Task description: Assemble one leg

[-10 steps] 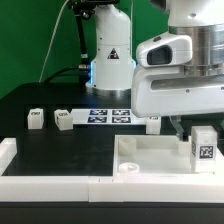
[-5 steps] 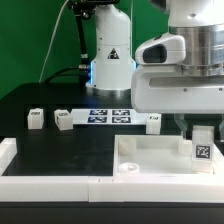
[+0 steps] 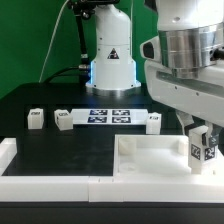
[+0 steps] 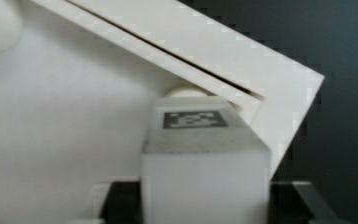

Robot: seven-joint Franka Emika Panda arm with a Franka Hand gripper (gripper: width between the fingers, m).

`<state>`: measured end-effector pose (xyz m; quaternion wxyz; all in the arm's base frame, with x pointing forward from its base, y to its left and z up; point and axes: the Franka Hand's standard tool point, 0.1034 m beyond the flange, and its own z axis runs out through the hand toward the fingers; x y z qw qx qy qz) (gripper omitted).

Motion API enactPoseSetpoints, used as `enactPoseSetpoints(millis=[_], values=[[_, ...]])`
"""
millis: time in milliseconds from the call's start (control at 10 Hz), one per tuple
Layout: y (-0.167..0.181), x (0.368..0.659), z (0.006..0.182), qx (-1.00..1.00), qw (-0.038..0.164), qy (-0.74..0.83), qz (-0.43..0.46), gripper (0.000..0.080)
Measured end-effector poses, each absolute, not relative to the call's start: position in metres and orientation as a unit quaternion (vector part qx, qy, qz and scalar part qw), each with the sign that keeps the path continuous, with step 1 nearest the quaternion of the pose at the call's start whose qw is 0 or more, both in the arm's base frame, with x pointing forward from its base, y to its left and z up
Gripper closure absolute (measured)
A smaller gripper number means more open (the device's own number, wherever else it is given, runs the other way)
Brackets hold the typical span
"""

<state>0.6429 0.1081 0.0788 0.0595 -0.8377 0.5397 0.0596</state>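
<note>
The leg (image 3: pixel 203 149) looks matt white plastic; the table (image 3: pixel 60 155) is matt black.

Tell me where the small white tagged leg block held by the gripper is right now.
The small white tagged leg block sits between the gripper's fingers at the exterior view's right, over the right corner of the large flat white rimmed square piece.

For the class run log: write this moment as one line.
end effector: shut on leg | leg: upright, at tabletop corner | three legs loose beyond

open black table (image 3: pixel 60 155) on exterior view's left, white rimmed piece (image 3: pixel 150 160) under hand (image 3: pixel 201 146)
</note>
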Motion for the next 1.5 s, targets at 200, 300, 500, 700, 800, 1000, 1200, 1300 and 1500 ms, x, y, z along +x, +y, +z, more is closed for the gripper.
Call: enactPoseSetpoints(millis=[200, 300, 500, 700, 800, 1000, 1200, 1300, 1500], values=[[0.1081, 0.6431, 0.0792, -0.79, 0.055, 0.607, 0.066, 0.0508], [0.1087, 0.6428, 0.079, -0.761, 0.051, 0.643, 0.069, 0.0508], [0.1091, 0.6428, 0.0789, -0.745, 0.05, 0.662, 0.07, 0.05], [0.1101, 0.6412, 0.079, -0.766, 0.049, 0.637, 0.072, 0.0187], [0.1118, 0.6386, 0.0796, -0.78, 0.045, 0.619, 0.08, 0.0187], [0.1146, 0.6368, 0.0794, -0.858, 0.047, 0.507, 0.072, 0.0157], [0.116, 0.6356, 0.0785, -0.917, 0.043, 0.391, 0.062, 0.0151], [0.1139, 0.636, 0.0784, -0.935, 0.046, 0.347, 0.06, 0.015], [0.1123, 0.6364, 0.0787, -0.975, 0.039, 0.213, 0.049, 0.015]])
